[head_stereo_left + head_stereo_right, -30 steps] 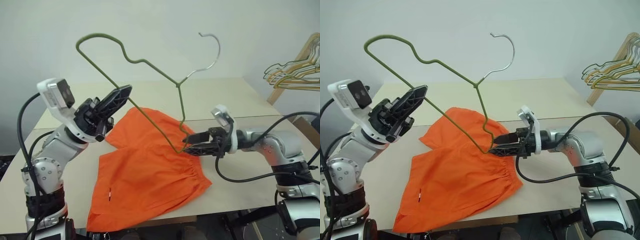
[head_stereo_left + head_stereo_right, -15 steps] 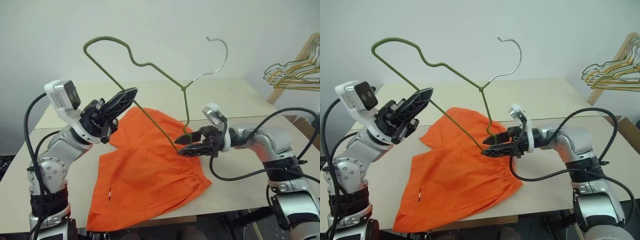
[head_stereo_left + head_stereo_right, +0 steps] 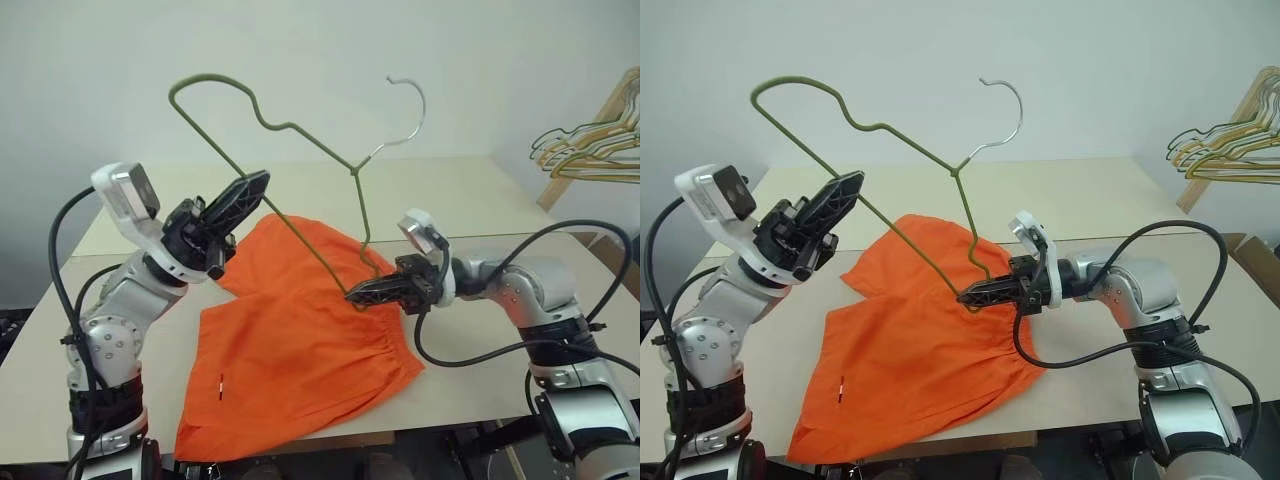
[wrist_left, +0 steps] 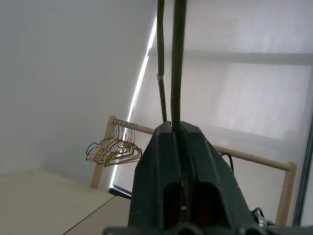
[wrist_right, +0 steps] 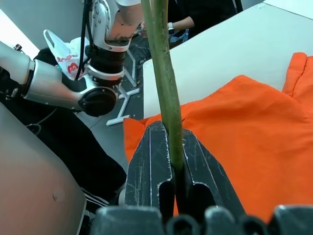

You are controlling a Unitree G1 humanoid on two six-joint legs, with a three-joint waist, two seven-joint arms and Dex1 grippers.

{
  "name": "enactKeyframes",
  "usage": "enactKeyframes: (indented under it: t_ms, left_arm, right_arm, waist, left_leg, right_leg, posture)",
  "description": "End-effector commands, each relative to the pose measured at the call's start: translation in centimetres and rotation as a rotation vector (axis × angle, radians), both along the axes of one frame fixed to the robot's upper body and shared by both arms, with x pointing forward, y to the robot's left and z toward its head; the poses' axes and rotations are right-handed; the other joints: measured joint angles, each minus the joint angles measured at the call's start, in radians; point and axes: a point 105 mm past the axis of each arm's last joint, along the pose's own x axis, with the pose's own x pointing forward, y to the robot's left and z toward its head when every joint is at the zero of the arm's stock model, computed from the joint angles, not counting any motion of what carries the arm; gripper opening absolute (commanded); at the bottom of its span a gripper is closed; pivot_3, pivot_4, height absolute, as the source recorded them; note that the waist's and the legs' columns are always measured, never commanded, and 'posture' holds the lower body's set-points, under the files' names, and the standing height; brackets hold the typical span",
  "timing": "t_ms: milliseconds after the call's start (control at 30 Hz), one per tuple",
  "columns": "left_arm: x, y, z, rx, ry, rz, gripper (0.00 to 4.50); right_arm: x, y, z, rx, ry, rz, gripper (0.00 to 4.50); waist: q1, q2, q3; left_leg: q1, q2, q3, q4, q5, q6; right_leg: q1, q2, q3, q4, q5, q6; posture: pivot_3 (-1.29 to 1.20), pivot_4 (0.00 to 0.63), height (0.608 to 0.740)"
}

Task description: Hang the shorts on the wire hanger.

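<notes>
Closing down since a second ago, the right gripper (image 3: 352, 294) is now pinching the hanger's (image 3: 300, 130) lower corner, where earlier its fingers were standing wide around the wire. Apart from that, the hanger's hook is sitting a touch lower and more to the left than half a second back, and the right arm has come in slightly toward the middle of the table (image 3: 480, 190).

Both grippers are holding the hanger up in the air, tilted, with its hook at about one o'clock and its rounded shoulder at about eleven. Its bottom corner is dipping close over the shorts (image 3: 290, 370), which are lying flat and spread on the table, waistband toward four o'clock, not yet threaded on anything.

On the long bar, at about nine o'clock from the shorts' top edge, the left gripper (image 3: 262, 180) is clamping the wire; its wrist view is showing the wire running between nearly closed fingers (image 4: 146, 176). Likewise the right wrist view is showing the wire seated between shut fingers (image 5: 146, 161) just above the orange cloth.

From here, I'd say the risk is the thin wire twisting or slipping if the two arms are pulling against each other, or the corner snagging the fabric and dragging it off its flat lay.

Spare hangers (image 3: 585, 150) are hanging at three o'clock, well apart.
</notes>
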Motion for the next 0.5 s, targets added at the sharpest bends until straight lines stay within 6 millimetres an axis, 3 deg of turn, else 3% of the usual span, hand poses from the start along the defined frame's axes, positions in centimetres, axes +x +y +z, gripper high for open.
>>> enactKeyframes:
  t_ms: [33,167,233,333,500]
  left_arm:
    - [-0.3,0.0,0.2,-0.012,-0.055,0.018,1.39]
    - [-0.4,-0.7,-1.6,0.074,-0.002,-0.029,2.67]
    - [-0.4,-1.3,-3.5,0.192,0.031,-0.034,3.38]
    - [-0.7,-2.3,-7.3,0.447,0.062,-0.014,4.39]
    - [-1.2,-2.8,-10.5,0.7,0.022,0.038,4.45]
  right_arm:
    - [0.6,-0.5,0.9,0.022,-0.035,-0.059,0.0]
    - [0.4,-0.6,1.7,0.071,-0.043,-0.072,0.0]
    - [0.5,-1.0,2.4,0.11,-0.042,-0.106,0.0]
    - [0.8,-3.4,3.2,0.131,-0.027,-0.22,0.0]
    - [-0.2,-7.9,1.1,-0.013,0.039,-0.42,0.0]
  waist:
    - [0.0,0.0,0.0]
    - [-0.001,0.0,0.0]
    - [-0.003,0.0,0.0]
    - [0.0,0.0,0.0]
    - [0.013,0.0,0.0]
  left_leg:
    - [0.0,0.0,0.0,0.0,0.0,0.0]
    - [0.0,0.0,0.0,0.0,0.0,0.0]
    - [0.0,0.0,0.0,-0.001,0.0,0.0]
    - [0.0,0.0,0.0,-0.001,0.0,0.0]
    - [-0.001,0.0,0.0,-0.002,-0.001,0.001]
  right_leg:
    - [0.0,0.0,0.0,0.0,0.0,0.0]
    - [0.0,0.0,0.0,0.0,0.0,0.0]
    - [0.0,0.0,0.0,0.0,0.0,0.0]
    - [-0.001,0.0,0.0,0.0,0.0,0.0]
    - [-0.001,0.0,-0.001,-0.002,0.0,0.0]
  posture:
    - [0.01,0.0,0.74]
    - [0.0,0.0,0.74]
    - [0.0,0.0,0.74]
    - [0.01,0.0,0.74]
    - [-0.01,0.0,0.74]
